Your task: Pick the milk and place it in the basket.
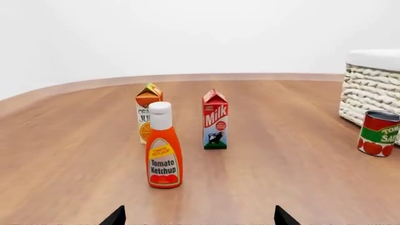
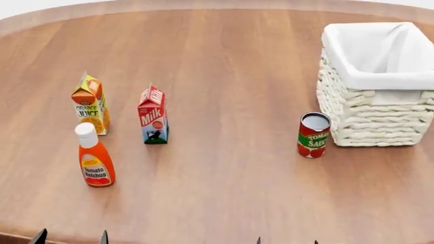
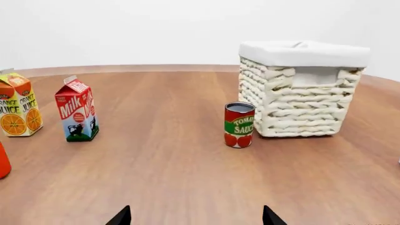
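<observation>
The milk (image 2: 153, 116), a small red gable-top carton with a white and blue-green lower part, stands upright on the wooden table, left of centre. It also shows in the left wrist view (image 1: 215, 120) and the right wrist view (image 3: 77, 109). The basket (image 2: 379, 84), cream-white and woven with a white cloth liner, stands at the far right; it shows in the right wrist view (image 3: 300, 89) too. My left gripper (image 2: 70, 237) and right gripper (image 2: 286, 241) are low at the near table edge, both open and empty, far from the milk.
An orange juice carton (image 2: 89, 104) stands left of the milk. A tomato ketchup bottle (image 2: 95, 156) stands in front of it, between my left gripper and the cartons. A tomato sauce can (image 2: 313, 135) stands just in front of the basket's near left corner.
</observation>
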